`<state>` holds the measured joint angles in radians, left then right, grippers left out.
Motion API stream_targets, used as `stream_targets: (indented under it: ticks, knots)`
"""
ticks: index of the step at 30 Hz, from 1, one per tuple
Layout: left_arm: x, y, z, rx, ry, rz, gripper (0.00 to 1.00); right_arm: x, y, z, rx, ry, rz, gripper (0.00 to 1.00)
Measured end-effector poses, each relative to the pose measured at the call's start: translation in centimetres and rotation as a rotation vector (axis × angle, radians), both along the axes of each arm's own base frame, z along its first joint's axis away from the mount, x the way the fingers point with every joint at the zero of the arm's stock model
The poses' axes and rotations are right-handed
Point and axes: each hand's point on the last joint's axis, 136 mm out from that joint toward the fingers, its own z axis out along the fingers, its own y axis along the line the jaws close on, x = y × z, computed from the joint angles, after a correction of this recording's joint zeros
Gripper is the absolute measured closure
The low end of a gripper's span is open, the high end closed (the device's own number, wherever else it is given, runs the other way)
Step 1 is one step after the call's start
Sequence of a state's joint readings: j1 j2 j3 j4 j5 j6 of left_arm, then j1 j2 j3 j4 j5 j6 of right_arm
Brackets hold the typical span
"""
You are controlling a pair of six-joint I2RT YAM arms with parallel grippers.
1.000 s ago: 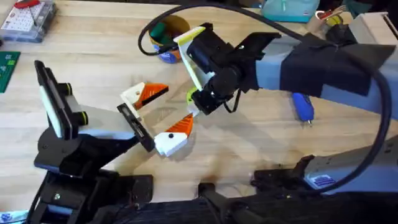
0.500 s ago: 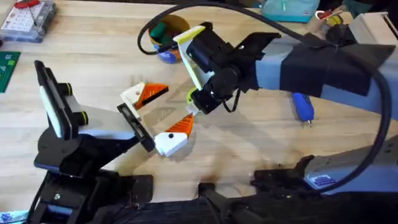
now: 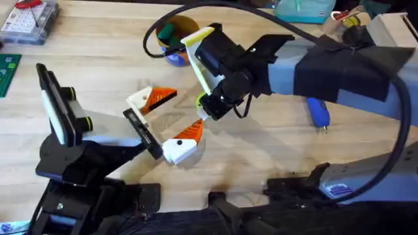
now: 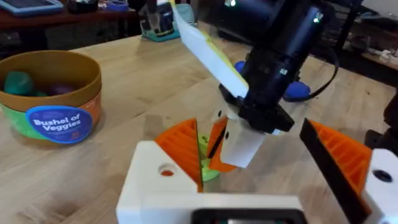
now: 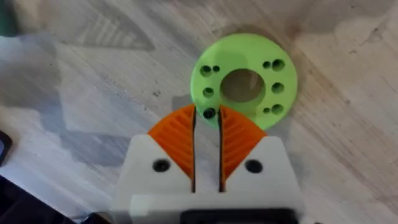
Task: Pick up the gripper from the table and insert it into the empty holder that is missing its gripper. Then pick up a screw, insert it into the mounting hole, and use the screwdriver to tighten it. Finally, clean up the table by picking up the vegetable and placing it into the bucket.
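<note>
Count of things on the bench

One bucket (image 3: 175,40), one screwdriver (image 3: 318,111), one green disc (image 5: 243,84), one parts box (image 3: 29,21), two arms.

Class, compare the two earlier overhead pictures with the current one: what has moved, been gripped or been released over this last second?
Nothing visibly changed. The right gripper stays poised at the green disc on the table, the left gripper stays spread beside it, and the screwdriver and the bucket lie where they were.
</note>
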<state>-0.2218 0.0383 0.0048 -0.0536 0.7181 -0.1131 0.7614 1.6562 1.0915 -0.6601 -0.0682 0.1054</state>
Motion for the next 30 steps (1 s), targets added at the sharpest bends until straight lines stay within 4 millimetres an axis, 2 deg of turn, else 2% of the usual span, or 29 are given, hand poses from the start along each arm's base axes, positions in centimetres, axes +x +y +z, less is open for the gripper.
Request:
stream_targets:
  ticks: [12,15,20,23,26,30]
  knots:
    - [0.0,0.0,0.0,0.0,0.0,0.0,0.006,0.2,0.4,-0.4,-0.01,0.008,0.005,0.851]
    - [0.0,0.0,0.0,0.0,0.0,0.0,0.006,0.5,0.3,-0.5,-0.018,0.0,0.002,0.989]
    - [0.0,0.0,0.0,0.0,0.0,0.0,0.006,0.5,0.1,-0.5,-0.033,-0.003,0.0,0.998]
    - [0.0,0.0,0.0,0.0,0.0,0.0,0.006,0.4,-0.7,-0.1,-0.059,0.023,-0.012,0.998]
    - [0.0,0.0,0.0,0.0,0.001,0.0,0.006,0.9,-1.6,1.3,-0.08,0.044,-0.043,0.998]
    - [0.0,0.0,0.0,0.0,0.0,0.0,0.006,2.9,-1.6,5.3,-0.042,-0.008,-0.079,0.998]
